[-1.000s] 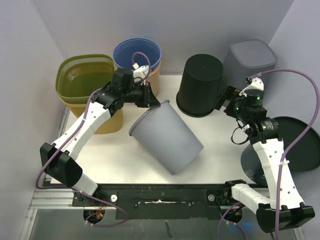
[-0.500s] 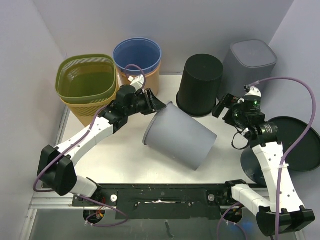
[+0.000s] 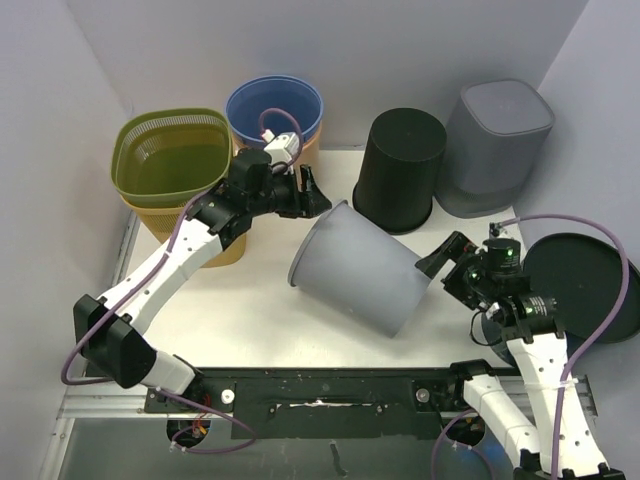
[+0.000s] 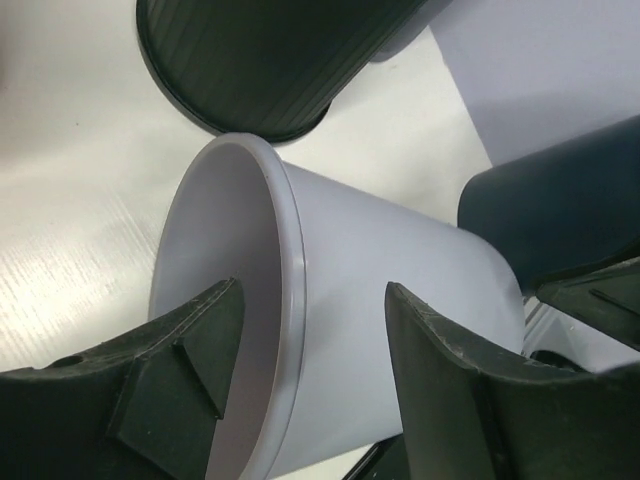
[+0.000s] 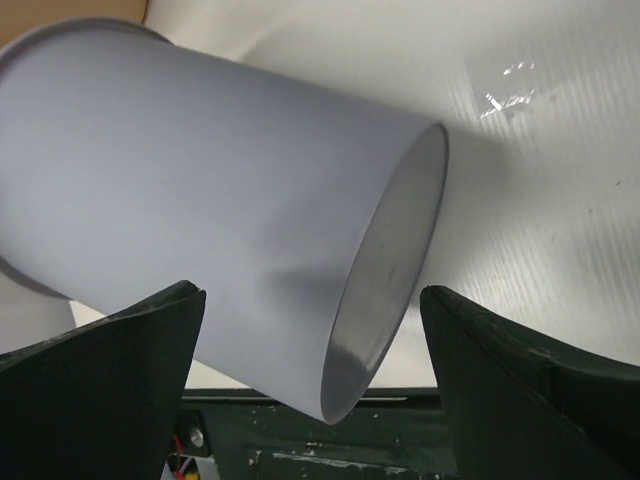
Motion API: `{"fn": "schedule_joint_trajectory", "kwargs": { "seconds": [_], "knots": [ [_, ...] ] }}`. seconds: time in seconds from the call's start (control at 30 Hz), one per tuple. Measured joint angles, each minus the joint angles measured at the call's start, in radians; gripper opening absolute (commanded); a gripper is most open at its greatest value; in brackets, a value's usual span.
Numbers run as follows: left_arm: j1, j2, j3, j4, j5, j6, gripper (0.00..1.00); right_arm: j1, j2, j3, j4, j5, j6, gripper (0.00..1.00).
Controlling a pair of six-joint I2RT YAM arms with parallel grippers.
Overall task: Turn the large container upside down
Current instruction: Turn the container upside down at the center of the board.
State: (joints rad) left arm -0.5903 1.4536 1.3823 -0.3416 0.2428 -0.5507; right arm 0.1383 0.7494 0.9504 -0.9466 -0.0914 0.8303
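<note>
- Lying on its side, the large container fills the middle of the top view. Its open mouth points to the upper left and its closed base to the lower right.
- Its rim arcs close under the upside-down black bin, with only a thin strip of counter between the two edges.
- The left tool sits just beside the upper part of that rim with its fingers spread. In the left wrist view the rim runs up through the gap between them, but I cannot tell whether either finger touches it.
- The right tool sits just off the base edge, at the right of centre. It is spread wide, and in its wrist view the round base faces the gap with a finger on each side and nothing pinched.
- The widest bare stretch of counter is at the lower left of the frame, between the container's side and the left arm.
- The container's lower corner comes near the dark rail along the bottom edge.
- Along the top of the frame, a green basket, a blue bin and a grey bin crowd the far edge.
- A black round tray sits at the right edge, just beyond the right arm.
</note>
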Motion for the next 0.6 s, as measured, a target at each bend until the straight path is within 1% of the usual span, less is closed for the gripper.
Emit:
{"fn": "schedule_joint_trajectory", "kwargs": {
  "seconds": [0.2,0.27,0.37,0.5,0.6],
  "knots": [
    [-0.007,0.069,0.115,-0.165,0.032,0.126,0.58,0.0,-0.05,-0.124,0.045,-0.087,0.101,0.8],
    [-0.014,0.087,0.124,-0.212,0.034,0.162,0.58,0.0,-0.058,-0.157,0.074,-0.107,0.131,0.74],
    [-0.023,0.098,0.101,-0.252,0.042,0.198,0.52,0.0,-0.06,-0.166,0.116,-0.121,0.15,0.59],
    [-0.025,0.096,0.053,-0.245,0.066,0.202,0.41,0.0,-0.06,-0.166,0.153,-0.123,0.151,0.32],
    [-0.023,0.085,0.053,-0.233,0.066,0.21,0.37,-0.003,-0.052,-0.164,0.167,-0.127,0.142,0.13]
  ]
}}
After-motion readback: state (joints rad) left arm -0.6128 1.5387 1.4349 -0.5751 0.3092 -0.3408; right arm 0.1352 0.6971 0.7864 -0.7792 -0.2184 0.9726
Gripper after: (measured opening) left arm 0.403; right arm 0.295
